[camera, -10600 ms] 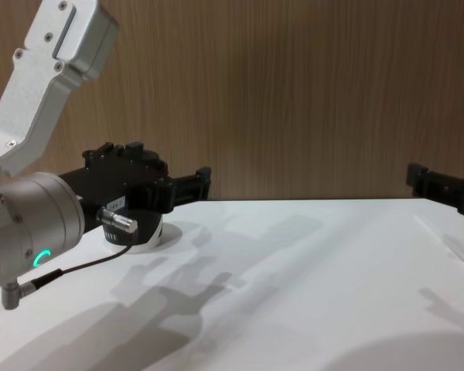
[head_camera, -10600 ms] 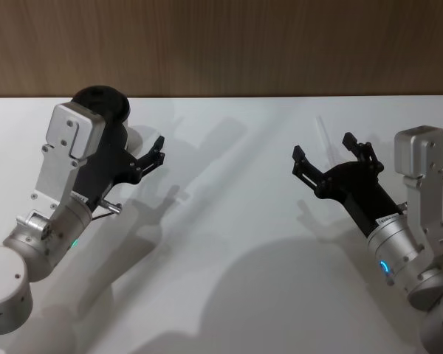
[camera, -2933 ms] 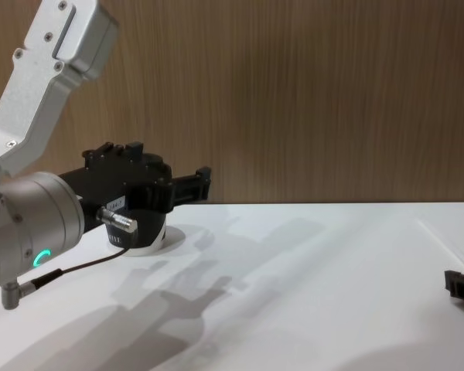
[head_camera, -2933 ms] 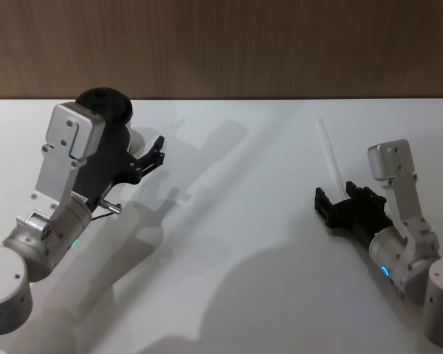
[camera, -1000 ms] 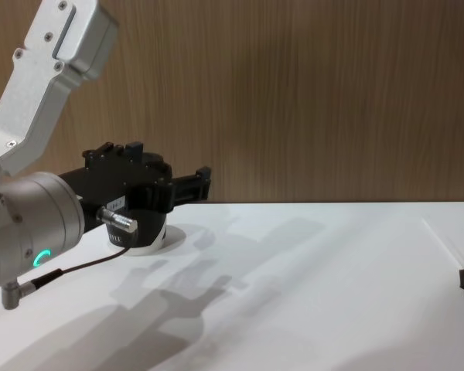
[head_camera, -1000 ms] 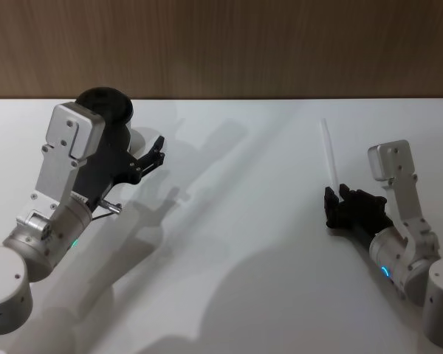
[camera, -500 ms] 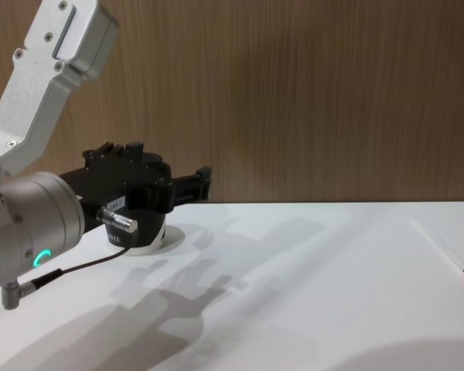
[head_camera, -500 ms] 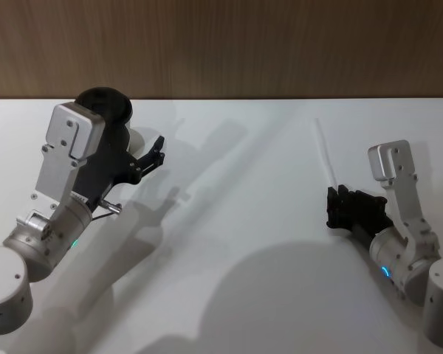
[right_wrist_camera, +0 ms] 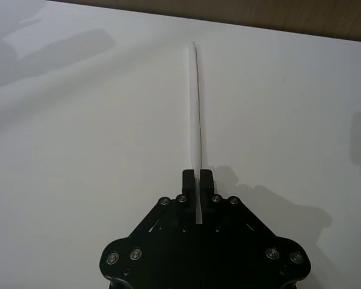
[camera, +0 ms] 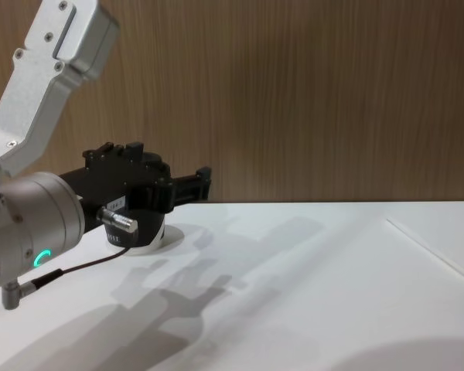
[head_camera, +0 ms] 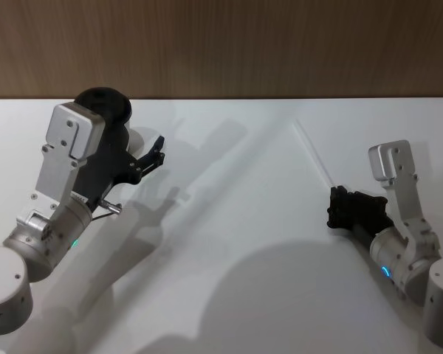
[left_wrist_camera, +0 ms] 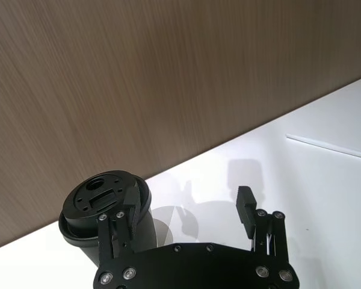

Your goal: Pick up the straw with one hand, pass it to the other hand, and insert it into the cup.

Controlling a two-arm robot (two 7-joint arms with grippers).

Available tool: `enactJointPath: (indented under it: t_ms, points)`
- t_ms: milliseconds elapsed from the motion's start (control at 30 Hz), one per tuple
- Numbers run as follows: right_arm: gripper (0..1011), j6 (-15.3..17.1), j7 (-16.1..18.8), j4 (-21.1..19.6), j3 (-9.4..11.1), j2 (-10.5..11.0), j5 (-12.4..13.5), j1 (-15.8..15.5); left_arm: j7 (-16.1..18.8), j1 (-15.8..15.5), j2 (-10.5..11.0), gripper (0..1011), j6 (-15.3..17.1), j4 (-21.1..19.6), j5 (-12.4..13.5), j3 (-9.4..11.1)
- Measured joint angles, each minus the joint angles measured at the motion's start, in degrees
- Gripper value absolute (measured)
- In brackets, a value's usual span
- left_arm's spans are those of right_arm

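Straw pinched at one end, handover not yet begun

At the left, the left gripper (head_camera: pixel 159 150) hangs over the table (head_camera: pixel 229 243) with its jaws wide apart, just beside the cup (head_camera: pixel 103 101) (upright, lid on, near the table's back edge); a sensible waiting place, I judge, since it must receive the straw and then has only a short way to the cup. Well apart to the right, the straw (head_camera: pixel 311 153) points away toward the wall, its near end clamped between the fingers of the right gripper (head_camera: pixel 334 198), low at the table; gripping the end leaves most of the length free for the other gripper to take. Whether the far tip is clear of the table I cannot tell
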Motion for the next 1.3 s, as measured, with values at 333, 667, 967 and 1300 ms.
enactJointPath:
  t_ms: [333,667,967,1300]
  points:
    - [17,-0.63,0.07,0.01,0.03,0.0,-0.38,-0.15,0.0,0.0,0.0,1003,0.0,0.0,0.0,0.0]
    - [9,-5.07,0.41,0.13,-0.48,0.74,-2.38,-0.77,0.0,0.0,0.0,1003,0.0,0.0,0.0,0.0]
    - [9,-10.85,0.86,-1.64,-1.02,1.86,-5.0,-0.88,0.0,0.0,0.0,1003,0.0,0.0,0.0,0.0]
    - [9,-16.32,2.23,-4.26,-1.49,3.32,-6.93,-0.8,0.0,0.0,0.0,1002,0.0,0.0,0.0,0.0]
